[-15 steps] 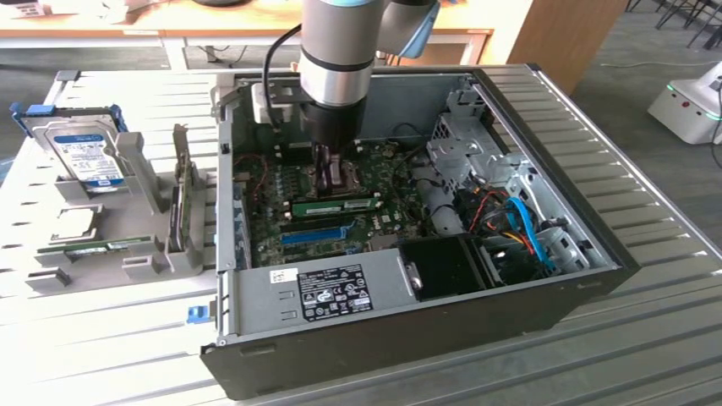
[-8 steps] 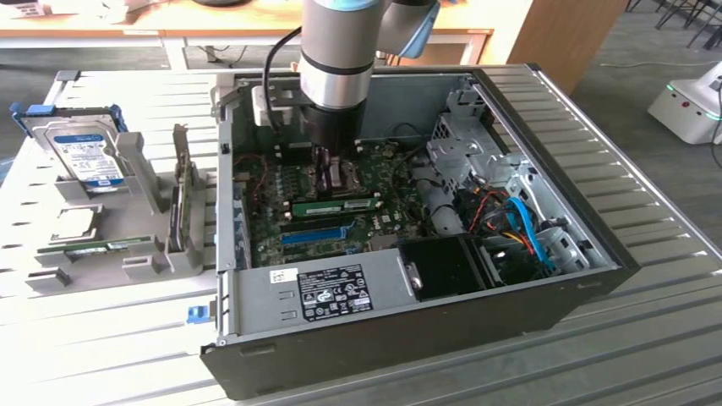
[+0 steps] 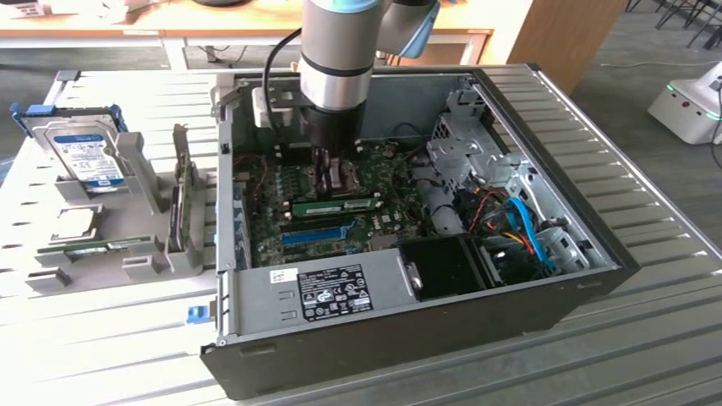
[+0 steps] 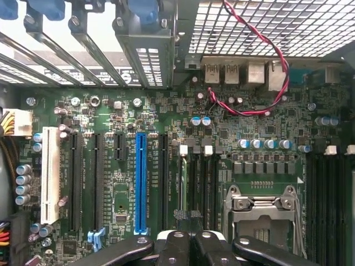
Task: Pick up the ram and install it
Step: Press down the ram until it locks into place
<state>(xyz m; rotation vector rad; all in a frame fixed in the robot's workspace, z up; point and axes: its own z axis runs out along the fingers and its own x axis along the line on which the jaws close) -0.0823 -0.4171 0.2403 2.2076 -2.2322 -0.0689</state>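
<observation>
One arm reaches down into the open computer case, which lies on its side on the slatted metal surface. The claw hangs low over the motherboard, its fingers drawn together with nothing visible between them. The ram stands on edge along the board just below the claw's tip, a green stick with a white label, sitting next to the long blue slot. In the wrist view the blue slot stands among black slots, with the metal processor socket off to one side and a red twisted cable looping over the board. To the exterior view's left, a grey holder on the surface carries a hard drive with a blue-white label.
</observation>
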